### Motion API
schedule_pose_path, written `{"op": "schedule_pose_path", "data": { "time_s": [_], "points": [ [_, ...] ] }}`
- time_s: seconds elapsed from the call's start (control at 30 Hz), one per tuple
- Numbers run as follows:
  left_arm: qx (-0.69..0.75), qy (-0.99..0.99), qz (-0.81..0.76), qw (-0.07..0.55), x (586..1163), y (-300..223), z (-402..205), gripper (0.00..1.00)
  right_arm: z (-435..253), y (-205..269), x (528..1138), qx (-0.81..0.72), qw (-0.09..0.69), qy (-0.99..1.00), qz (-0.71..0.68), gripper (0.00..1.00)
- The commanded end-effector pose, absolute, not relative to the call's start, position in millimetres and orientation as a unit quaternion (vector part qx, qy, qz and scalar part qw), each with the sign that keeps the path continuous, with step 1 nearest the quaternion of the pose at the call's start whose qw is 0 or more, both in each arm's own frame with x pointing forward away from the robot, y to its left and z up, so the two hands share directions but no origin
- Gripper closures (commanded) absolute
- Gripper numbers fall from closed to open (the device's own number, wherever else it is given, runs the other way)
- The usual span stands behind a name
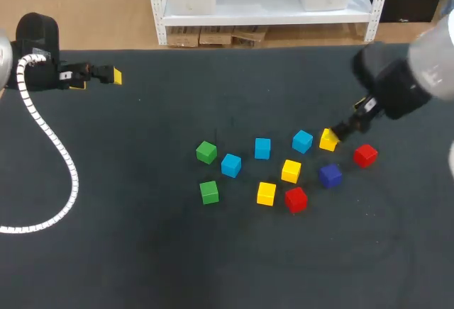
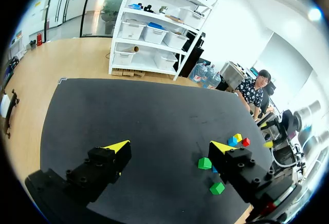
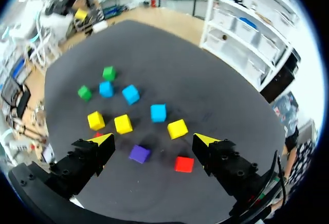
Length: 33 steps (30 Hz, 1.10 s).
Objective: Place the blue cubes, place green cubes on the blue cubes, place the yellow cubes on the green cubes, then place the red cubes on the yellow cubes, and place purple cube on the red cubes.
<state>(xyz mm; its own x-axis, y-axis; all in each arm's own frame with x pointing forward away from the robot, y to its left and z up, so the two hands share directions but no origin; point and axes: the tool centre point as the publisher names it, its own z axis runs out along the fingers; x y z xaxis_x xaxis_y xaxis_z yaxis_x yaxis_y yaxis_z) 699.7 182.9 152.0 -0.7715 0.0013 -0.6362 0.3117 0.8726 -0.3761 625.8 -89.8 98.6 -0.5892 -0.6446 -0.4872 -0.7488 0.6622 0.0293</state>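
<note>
On the surface (image 1: pixel 142 252) | nothing stacked yet | step one: set out blue cubes (image 1: pixel 262 148) | right tool (image 3: pixel 154 138) above them, open, empty | left tool (image 2: pixel 169 145) open, far off | next: grab a blue cube

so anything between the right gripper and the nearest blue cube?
Yes: a yellow cube sits close beside that blue cube, on the side of the open right gripper. Nothing lies on the blue cube, so coming down from above looks possible, if tight.
</note>
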Motion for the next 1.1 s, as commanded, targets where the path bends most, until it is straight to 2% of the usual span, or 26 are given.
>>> {"op": "schedule_pose_path", "data": {
  "time_s": [0.03, 0.3, 0.57, 1.1],
  "points": [
    [0.088, 0.908, -0.242, 0.329, 699.2, 184.8, 150.5, 0.00, 81.2, -67.0, 643.8, -0.460, 0.166, 0.869, 0.077, 0.00],
    [0.088, 0.908, -0.242, 0.329, 699.2, 184.8, 150.5, 0.00, 54.3, -42.7, 668.2, -0.530, 0.124, 0.838, 0.049, 0.00],
    [0.088, 0.908, -0.242, 0.329, 699.2, 184.8, 150.5, 0.00, 32.7, -34.5, 706.5, -0.474, 0.082, 0.872, 0.090, 0.00],
    [0.088, 0.908, -0.242, 0.329, 699.2, 184.8, 150.5, 0.00, -0.6, -34.5, 715.3, -0.479, 0.030, 0.874, 0.071, 0.00]
  ]
}}
